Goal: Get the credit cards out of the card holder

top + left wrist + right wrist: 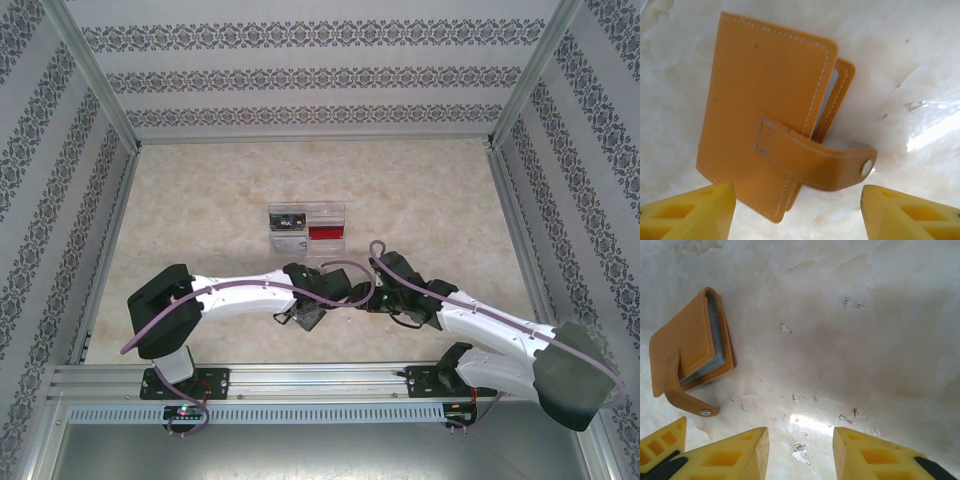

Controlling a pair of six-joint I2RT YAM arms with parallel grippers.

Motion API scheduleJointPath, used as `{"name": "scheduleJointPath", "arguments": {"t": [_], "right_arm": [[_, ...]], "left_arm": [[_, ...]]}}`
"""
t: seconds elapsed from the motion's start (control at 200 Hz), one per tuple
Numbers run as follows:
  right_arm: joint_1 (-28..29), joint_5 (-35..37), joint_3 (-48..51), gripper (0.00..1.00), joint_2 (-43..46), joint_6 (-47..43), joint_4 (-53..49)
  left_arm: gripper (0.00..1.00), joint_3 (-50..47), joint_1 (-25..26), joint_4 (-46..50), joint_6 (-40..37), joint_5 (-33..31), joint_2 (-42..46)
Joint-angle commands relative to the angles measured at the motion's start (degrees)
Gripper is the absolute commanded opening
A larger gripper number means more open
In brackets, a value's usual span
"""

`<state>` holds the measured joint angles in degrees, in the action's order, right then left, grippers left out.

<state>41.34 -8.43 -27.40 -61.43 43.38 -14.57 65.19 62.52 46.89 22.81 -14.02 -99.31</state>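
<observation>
The orange-tan card holder (pixel 765 100) lies flat on the marble table, folded, its snap strap (pixel 830 157) undone and sticking out to the side. My left gripper (pixel 798 194) hovers open just over its near corner, with nothing gripped between the yellow fingers (pixel 695 210). In the right wrist view the card holder (pixel 687 347) lies at the left, grey-blue sleeves (pixel 715 325) showing at its edge. My right gripper (pixel 800 432) is open over bare table to its right. A red credit card (pixel 325 232) and a dark card (pixel 287 220) lie in the tray.
The clear plastic compartment tray (pixel 306 212) stands mid-table, beyond both wrists. Both arms meet near the table's front middle, left gripper (pixel 305 315) beside right gripper (pixel 385 300). Patterned walls and metal rails enclose the table. Scuffed patches (pixel 802 452) mark the surface.
</observation>
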Motion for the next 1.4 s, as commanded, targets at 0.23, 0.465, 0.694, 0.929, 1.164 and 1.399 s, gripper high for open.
{"name": "scheduleJointPath", "arguments": {"t": [0.23,0.465,0.694,0.929,1.164,1.399], "right_arm": [[-0.6,0.9,1.9,0.4,1.7,1.3,-0.4],[-0.6,0.7,2.0,0.4,1.4,1.3,0.1],[-0.3,-0.6,0.7,0.4,-0.7,0.7,1.4],[1.5,-2.1,-1.7,0.41,-3.8,0.0,2.4],[2.7,-4.0,-4.0,0.43,-6.7,0.8,4.7],[3.6,-6.4,-6.1,0.42,-10.9,2.5,8.3]], "left_arm": [[0.5,3.4,-0.8,-0.8,-2.6,-3.9,-5.8],[0.17,4.6,-0.9,1.1,-2.3,-4.0,-4.8],[0.16,6.6,-2.0,4.1,2.4,-0.4,0.6],[0.1,1.9,-6.3,0.9,11.3,9.2,9.6],[0.08,-9.8,-14.5,-9.1,22.9,20.9,20.8],[0.07,-24.3,-24.1,-20.8,34.0,30.8,31.7]]}}
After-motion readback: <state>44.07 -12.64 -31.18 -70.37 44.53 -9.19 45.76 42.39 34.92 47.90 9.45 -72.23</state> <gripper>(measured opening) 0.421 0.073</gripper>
